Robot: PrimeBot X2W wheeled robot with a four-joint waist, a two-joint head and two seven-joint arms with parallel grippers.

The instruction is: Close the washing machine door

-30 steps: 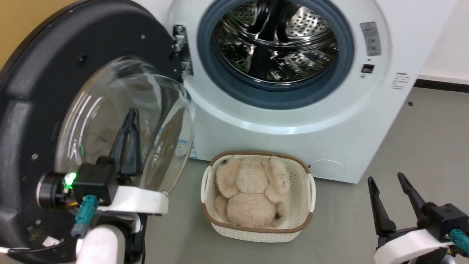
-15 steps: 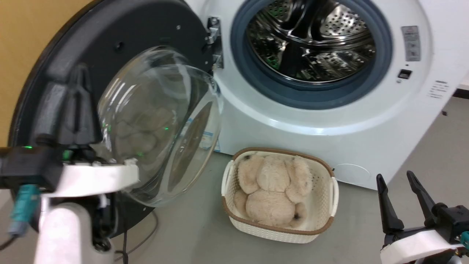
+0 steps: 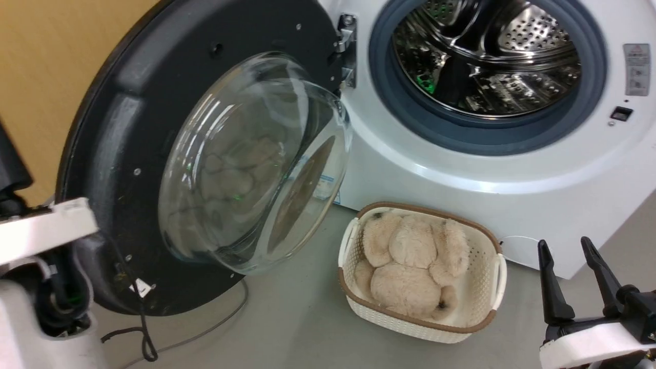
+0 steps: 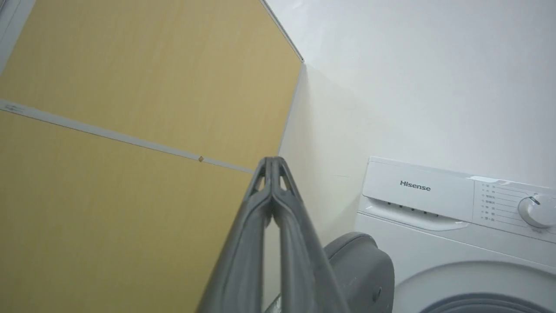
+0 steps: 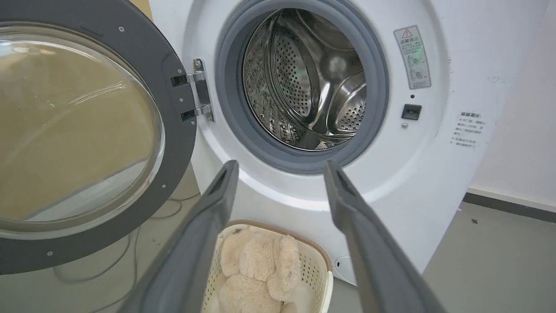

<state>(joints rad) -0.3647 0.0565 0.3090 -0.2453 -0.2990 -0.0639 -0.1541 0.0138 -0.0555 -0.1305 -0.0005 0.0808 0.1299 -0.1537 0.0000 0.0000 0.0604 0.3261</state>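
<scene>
Black door (image 3: 128, 128) hangs wide open, left of washer (image 3: 461, 189).
Head: right fingers (image 3: 551, 292) spread, empty, near basket (image 3: 410, 325). L wrist: left fingers (image 4: 254, 234) pressed together, holding nothing. R wrist: door swung fully off washer opening.

Washing machine door (image 3: 128, 128) swung wide open, hung on a metal hinge (image 3: 346, 46) at the left of the drum mouth. Large, round, black-framed, inner face turned outward. Clear glass bowl (image 3: 246, 164) bulging from its centre, tilted toward the machine. Washing machine (image 3: 461, 195) white, front-loading, upright. Round opening ringed by a grey gasket (image 3: 461, 138), with the shiny perforated steel drum (image 3: 487, 61) behind it. Small dark latch slot (image 3: 620, 114) and warning label (image 3: 636, 69) right of the opening. Control panel (image 4: 417, 195) along the top, brand name at its left, white dial (image 4: 536, 211) at its right.
</scene>
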